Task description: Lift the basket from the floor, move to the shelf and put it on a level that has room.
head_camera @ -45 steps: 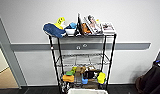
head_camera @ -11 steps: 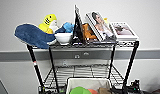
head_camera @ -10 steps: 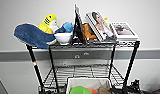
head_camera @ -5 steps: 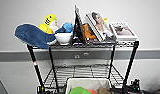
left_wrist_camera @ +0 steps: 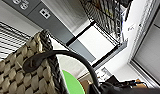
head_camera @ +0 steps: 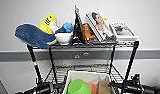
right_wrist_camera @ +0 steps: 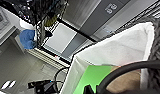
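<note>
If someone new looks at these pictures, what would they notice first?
Probably the crowded top tier of the shelf: a blue plush whale at its left end, a white bowl beside it, books leaning to the right. Below, the basket holds a bright green bowl.

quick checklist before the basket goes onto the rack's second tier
1. Basket raised off the floor, in front of the shelf: ok.
2. Second tier has bare wire grid behind the basket: ok.
3. Top tier has no room, with the blue plush, white bowl and books on it: not ok, so avoid it.
4. Basket contents, green bowl included, sit inside the lining: ok.
5. Grip of both arms on the basket: ok.
6. Basket bottom above the tier's front rail: cannot tell.
</note>
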`<state>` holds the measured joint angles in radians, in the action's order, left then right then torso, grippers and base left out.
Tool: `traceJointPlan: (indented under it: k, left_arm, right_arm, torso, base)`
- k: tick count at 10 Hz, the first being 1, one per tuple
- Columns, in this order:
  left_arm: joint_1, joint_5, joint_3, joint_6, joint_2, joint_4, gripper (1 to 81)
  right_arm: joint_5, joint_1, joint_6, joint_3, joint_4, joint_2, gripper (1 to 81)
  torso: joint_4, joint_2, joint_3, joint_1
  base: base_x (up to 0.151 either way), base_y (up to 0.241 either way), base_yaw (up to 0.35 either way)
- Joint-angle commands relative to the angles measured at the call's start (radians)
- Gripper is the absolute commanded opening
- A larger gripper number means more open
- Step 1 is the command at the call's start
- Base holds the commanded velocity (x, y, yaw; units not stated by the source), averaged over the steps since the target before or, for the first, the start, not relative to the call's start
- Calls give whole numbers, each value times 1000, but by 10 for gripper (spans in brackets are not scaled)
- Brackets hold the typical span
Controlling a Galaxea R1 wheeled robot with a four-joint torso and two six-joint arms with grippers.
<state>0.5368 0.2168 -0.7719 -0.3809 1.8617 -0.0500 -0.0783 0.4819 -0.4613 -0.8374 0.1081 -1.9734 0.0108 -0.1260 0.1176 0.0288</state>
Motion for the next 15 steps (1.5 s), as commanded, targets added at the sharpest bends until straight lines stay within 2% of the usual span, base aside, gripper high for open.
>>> traceJointPlan:
  k: [1, 4, 6, 9, 13, 15]
  left_arm:
    - [-206, 43, 7, -9, -2, 4, 10]
    - [-294, -4, -84, -12, 71, -44, 10]
    - [-309, -5, -189, -12, 134, -45, 10]
    - [-344, -53, -303, -13, 219, -47, 10]
    - [-390, -79, -439, -21, 261, -54, 10]
    - [-421, -120, -497, -21, 300, -74, 10]
  right_arm:
    - [-61, -180, 10, -32, 4, -55, 10]
    - [-57, -246, 10, -131, 28, -118, 10]
    - [-55, -275, 10, -201, 35, -144, 10]
    - [-3, -332, 10, -296, 67, -181, 10]
    - [11, -372, 10, -444, 70, -260, 10]
    - [43, -393, 10, -509, 67, -290, 10]
  torso:
    - [0, 0, 0, 0]
    - [0, 0, 0, 0]
    - [0, 0, 0, 0]
    - [0, 0, 0, 0]
    - [0, 0, 0, 0]
    - [0, 0, 0, 0]
  base:
    - [0, 0, 0]
    - [0, 0, 0]
    - [0, 0, 0]
    - [0, 0, 0]
    - [0, 0, 0]
    - [0, 0, 0]
